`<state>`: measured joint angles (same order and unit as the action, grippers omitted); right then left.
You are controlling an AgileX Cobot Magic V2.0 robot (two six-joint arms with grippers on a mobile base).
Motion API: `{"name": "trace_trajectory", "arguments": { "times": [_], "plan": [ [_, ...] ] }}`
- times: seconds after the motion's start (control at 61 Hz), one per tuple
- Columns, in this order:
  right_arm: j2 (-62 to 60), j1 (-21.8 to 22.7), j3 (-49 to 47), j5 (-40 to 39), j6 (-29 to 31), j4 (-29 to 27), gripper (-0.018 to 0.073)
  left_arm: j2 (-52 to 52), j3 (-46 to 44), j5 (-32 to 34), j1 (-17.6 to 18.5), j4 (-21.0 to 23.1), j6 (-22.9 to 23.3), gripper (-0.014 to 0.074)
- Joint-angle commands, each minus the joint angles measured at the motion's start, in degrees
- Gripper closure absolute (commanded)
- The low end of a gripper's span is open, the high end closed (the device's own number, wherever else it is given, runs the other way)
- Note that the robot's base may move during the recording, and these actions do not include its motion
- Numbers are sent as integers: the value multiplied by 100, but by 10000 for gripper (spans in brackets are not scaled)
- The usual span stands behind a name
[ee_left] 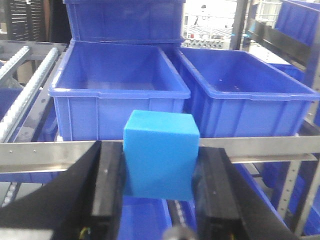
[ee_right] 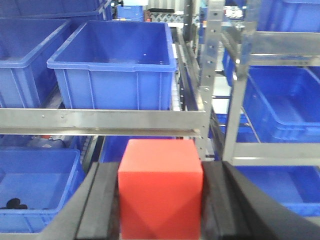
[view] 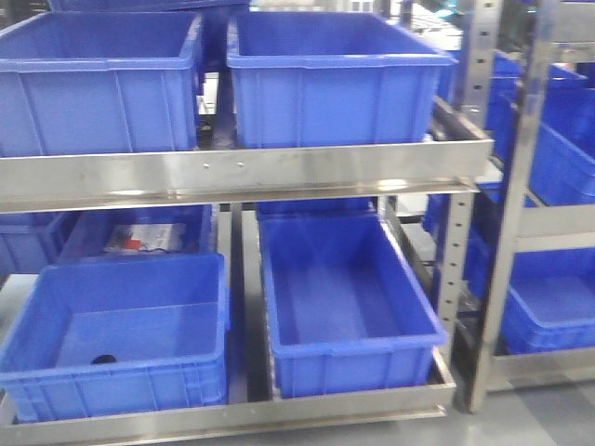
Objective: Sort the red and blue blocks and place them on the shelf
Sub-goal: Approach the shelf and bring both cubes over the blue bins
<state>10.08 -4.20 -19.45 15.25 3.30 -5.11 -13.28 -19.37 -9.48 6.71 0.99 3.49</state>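
I observed the left gripper (ee_left: 161,192) pinching the sky-blue matte cube (ee_left: 160,145) between its black fingers, held before the multi-tier metal shelf (ee_left: 45,150). The right gripper (ee_right: 161,210) likewise clamped the bright red matte cube (ee_right: 161,175), facing the same shelf.

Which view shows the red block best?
The right wrist view: the red block fills the lower centre, held in the right gripper. The left wrist view shows only the blue block; the front view shows just shelf and bins.
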Motion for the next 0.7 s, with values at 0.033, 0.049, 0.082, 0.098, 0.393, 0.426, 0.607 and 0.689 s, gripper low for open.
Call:
{"name": "trace_trajectory", "arguments": {
  "times": [0.033,0.049,0.082,0.098,0.393,0.426,0.607,0.689],
  "plan": [
    [57,27,-163,-463,7,0,482,-43,-147,569,33,2,1,474],
    [57,27,-163,-463,7,0,482,-43,-147,569,33,2,1,474],
    [57,27,-163,-463,7,0,482,-43,-147,569,33,2,1,474],
    [57,27,-163,-463,7,0,482,-43,-147,569,33,2,1,474],
    [57,27,-163,-463,7,0,482,-43,-147,569,33,2,1,474],
    [57,27,-163,-463,7,0,482,-43,-147,569,33,2,1,474],
    [57,27,-163,-463,7,0,482,-43,-147,569,33,2,1,474],
    [57,27,-163,-463,7,0,482,-43,-147,569,33,2,1,474]
  ]
}}
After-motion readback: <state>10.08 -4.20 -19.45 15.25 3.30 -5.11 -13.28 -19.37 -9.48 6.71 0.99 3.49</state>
